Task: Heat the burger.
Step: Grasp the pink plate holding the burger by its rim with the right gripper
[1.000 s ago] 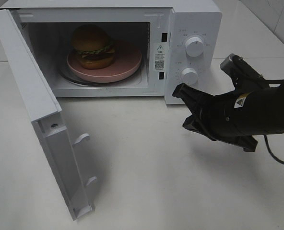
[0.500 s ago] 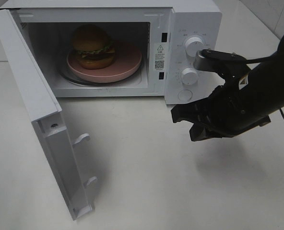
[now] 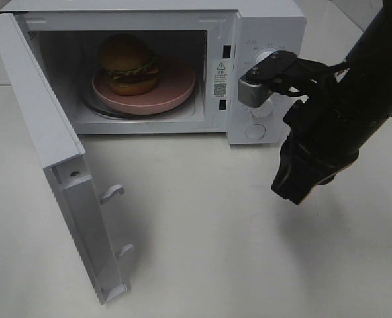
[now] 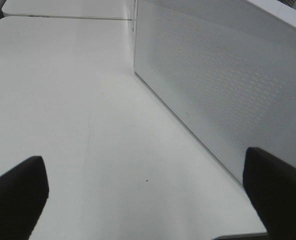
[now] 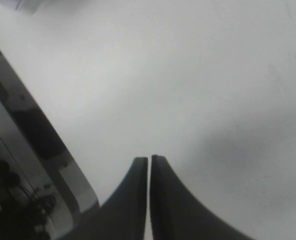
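White dominates the high view: a microwave (image 3: 222,40) stands on the bench (image 3: 202,252) with its door (image 3: 37,112) swung wide open. The burger (image 3: 128,64) sits inside the cavity on a pink plate (image 3: 176,93), toward the plate's left side. The right gripper (image 3: 294,192) hangs in front of the control panel (image 3: 275,33), tips pointing down at the bench, holding nothing. The arm's wrist block covers part of the dials. The left arm does not show in this view.

From the left wrist, the left gripper (image 4: 145,195) is released, its two dark fingertips (image 4: 15,190) spread far apart over bare bench. A white perforated panel (image 4: 223,85) stands just ahead; whether it is the door's outer face or a side wall I cannot tell.

From the right wrist, the right gripper (image 5: 149,167) is clenched, fingers pressed together with only a hairline between them, over bare bench and touching nothing.

Loading looks finished, so the step in hand is probably turning a dial. Shutting the door would call for a push on the door's outer face, swinging it around until it latches. The left gripper seems better placed for it. Setting a dial on the panel doesn't wait for that.
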Controlling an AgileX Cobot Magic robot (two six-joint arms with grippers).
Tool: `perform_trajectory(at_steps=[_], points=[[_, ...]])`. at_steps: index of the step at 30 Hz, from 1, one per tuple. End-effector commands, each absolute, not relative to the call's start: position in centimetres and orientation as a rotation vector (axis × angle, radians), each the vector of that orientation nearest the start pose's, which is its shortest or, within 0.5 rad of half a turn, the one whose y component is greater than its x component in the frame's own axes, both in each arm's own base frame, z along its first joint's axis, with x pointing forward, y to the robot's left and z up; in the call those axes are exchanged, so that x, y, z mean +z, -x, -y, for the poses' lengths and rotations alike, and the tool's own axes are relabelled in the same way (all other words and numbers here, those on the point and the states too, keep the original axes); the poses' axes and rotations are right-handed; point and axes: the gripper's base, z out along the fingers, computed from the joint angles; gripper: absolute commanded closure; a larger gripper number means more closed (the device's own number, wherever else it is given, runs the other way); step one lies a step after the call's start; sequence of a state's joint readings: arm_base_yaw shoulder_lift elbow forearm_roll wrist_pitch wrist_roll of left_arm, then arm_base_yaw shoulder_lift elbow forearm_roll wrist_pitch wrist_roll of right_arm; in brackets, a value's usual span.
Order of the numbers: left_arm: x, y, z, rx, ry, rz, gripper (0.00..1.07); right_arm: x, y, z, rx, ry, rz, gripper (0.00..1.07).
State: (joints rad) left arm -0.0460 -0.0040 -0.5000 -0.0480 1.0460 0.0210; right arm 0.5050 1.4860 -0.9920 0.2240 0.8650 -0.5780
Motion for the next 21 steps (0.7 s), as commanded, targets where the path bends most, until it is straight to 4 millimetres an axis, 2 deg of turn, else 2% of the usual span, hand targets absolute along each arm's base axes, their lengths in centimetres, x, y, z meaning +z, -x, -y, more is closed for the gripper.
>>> perform_trajectory(at_steps=[1, 3, 4, 5, 6, 8, 12, 13, 15, 16, 17, 18, 19, 21], points=[[27.8, 0.8, 0.4, -0.08, -0.066, -1.998, 0.09, 25.1, -23.6, -14.7, 0.19, 1.722, -2.268, 1.01], [27.8, 0.8, 0.4, -0.08, -0.066, -1.998, 0.09, 25.2, -23.6, -14.7, 0.177, 1.786, -2.219, 1.01], [27.8, 0.8, 0.4, -0.08, -0.066, -1.998, 0.09, 25.3, -23.7, -14.7, 0.136, 1.923, -2.093, 1.01], [27.8, 0.8, 0.4, -0.08, -0.066, -1.998, 0.09, 25.5, -23.8, -14.7, 0.113, 1.983, -2.032, 1.01], [27.8, 0.8, 0.4, -0.08, -0.066, -1.998, 0.09, 25.5, -23.8, -14.7, 0.113, 1.983, -2.032, 1.01], [27.8, 0.8, 0.4, -0.08, -0.066, -1.998, 0.09, 25.8, -24.1, -14.6, 0.046, 2.105, -1.898, 0.99], [27.8, 0.8, 0.4, -0.08, -0.066, -1.998, 0.09, 26.1, -24.4, -14.5, -0.028, 2.18, -1.793, 0.95], [27.8, 0.8, 0.4, -0.08, -0.066, -1.998, 0.09, 26.2, -24.7, -14.4, -0.076, 2.204, -1.745, 0.89], [27.8, 0.8, 0.4, -0.08, -0.066, -1.998, 0.09, 26.2, -24.8, -14.4, -0.096, 2.207, -1.731, 0.86], [27.8, 0.8, 0.4, -0.08, -0.066, -1.998, 0.09, 26.3, -25.1, -14.3, -0.143, 2.204, -1.707, 0.76], [27.8, 0.8, 0.4, -0.08, -0.066, -1.998, 0.09, 26.3, -25.2, -14.4, -0.162, 2.205, -1.692, 0.71], [27.8, 0.8, 0.4, -0.08, -0.066, -1.998, 0.09, 26.3, -25.2, -14.4, -0.162, 2.205, -1.692, 0.71], [27.8, 0.8, 0.4, -0.08, -0.066, -1.998, 0.09, 26.4, -25.4, -14.6, -0.235, 2.229, -1.637, 0.6], [27.8, 0.8, 0.4, -0.08, -0.066, -1.998, 0.09, 26.5, -25.4, -14.7, -0.267, 2.237, -1.616, 0.56]])
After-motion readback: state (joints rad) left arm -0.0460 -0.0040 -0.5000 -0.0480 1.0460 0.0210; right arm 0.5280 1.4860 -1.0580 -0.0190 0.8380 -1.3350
